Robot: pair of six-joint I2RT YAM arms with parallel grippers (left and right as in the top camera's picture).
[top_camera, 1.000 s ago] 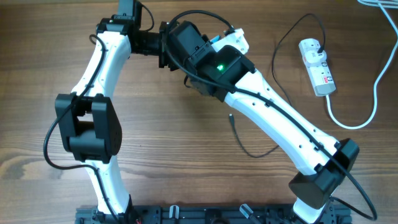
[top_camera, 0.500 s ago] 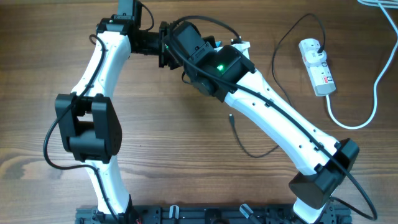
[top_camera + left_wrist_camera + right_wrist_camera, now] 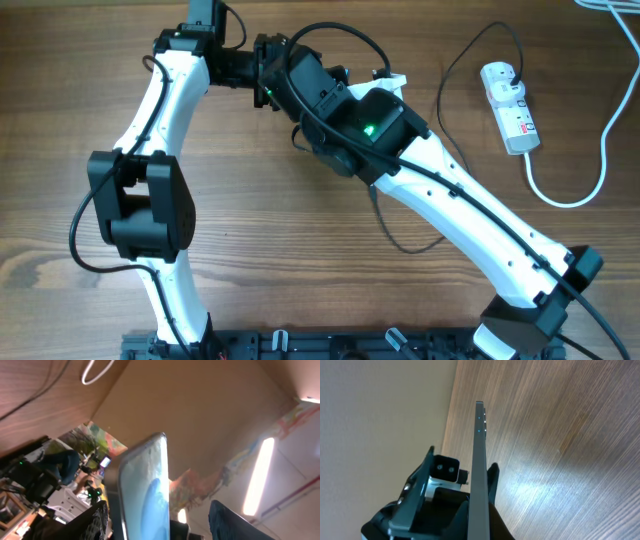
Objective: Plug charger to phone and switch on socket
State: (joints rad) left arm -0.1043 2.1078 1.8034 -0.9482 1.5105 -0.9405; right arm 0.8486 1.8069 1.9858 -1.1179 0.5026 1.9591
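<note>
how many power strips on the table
1: the strip lies at the far right, its white cord looping beside it. The arms could hide another.

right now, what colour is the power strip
White, with small red switch marks; the power strip shows best in the overhead view.

Phone edge-on, pinched in right gripper; wood table behind.

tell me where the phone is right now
Overhead, the phone sits at the far middle, mostly hidden under the right arm, left of the socket.
</note>
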